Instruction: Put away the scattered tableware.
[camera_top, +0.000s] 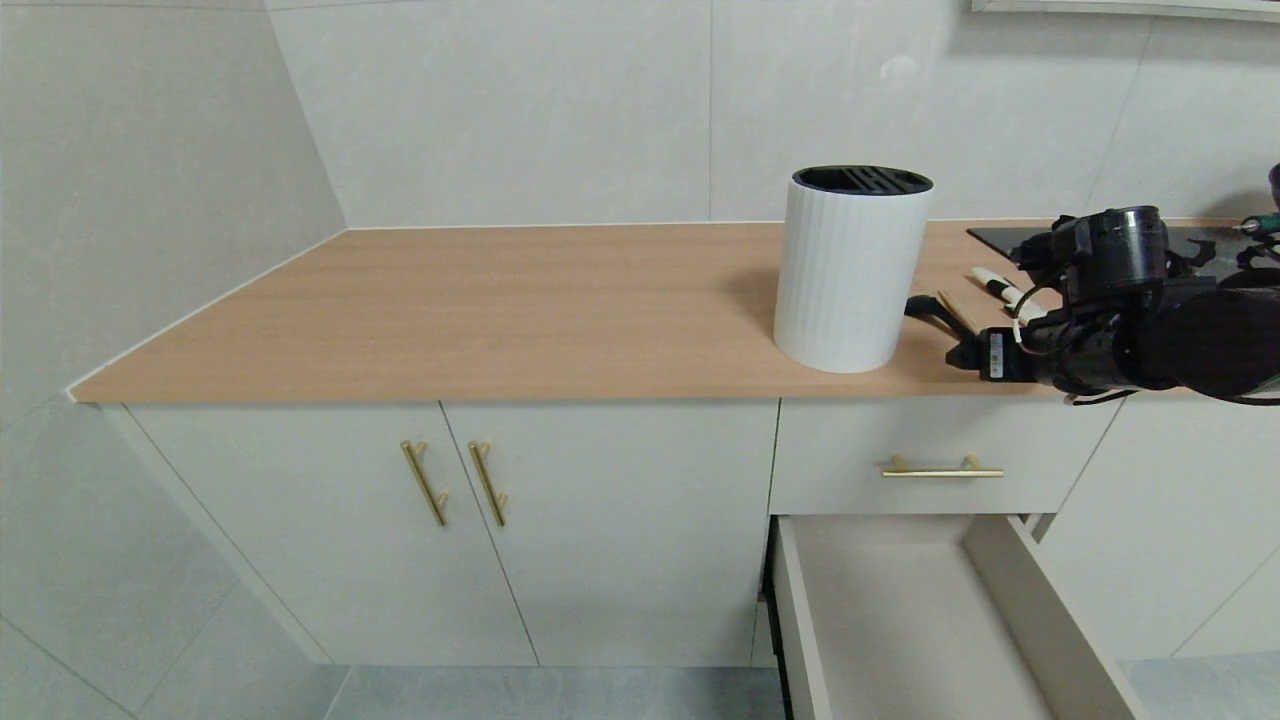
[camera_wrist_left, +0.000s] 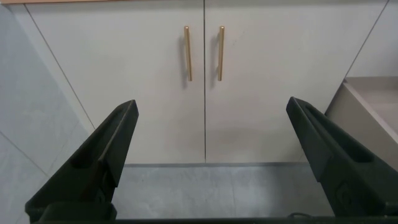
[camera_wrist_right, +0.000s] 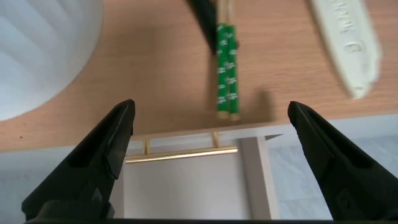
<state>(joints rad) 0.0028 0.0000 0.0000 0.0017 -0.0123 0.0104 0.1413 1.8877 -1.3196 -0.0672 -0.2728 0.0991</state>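
Two green-ended chopsticks (camera_wrist_right: 225, 68) side by side on the bench (camera_top: 500, 310), tips at its front edge above the shut drawer's brass handle (camera_wrist_right: 180, 151). Beside them a white utensil (camera_wrist_right: 348, 43) and something black (camera_wrist_right: 202, 18), possibly a ladle handle. Right hand (camera_wrist_right: 210, 109) spread open over that edge, holding nothing, close to the white ribbed holder (camera_top: 850, 270). Left hand (camera_wrist_left: 211, 106) likewise open and empty, low before the cupboard doors (camera_wrist_left: 205, 93). Risks from here: nudging the thin sticks off the edge, pinching only one, or knocking the holder on the approach.
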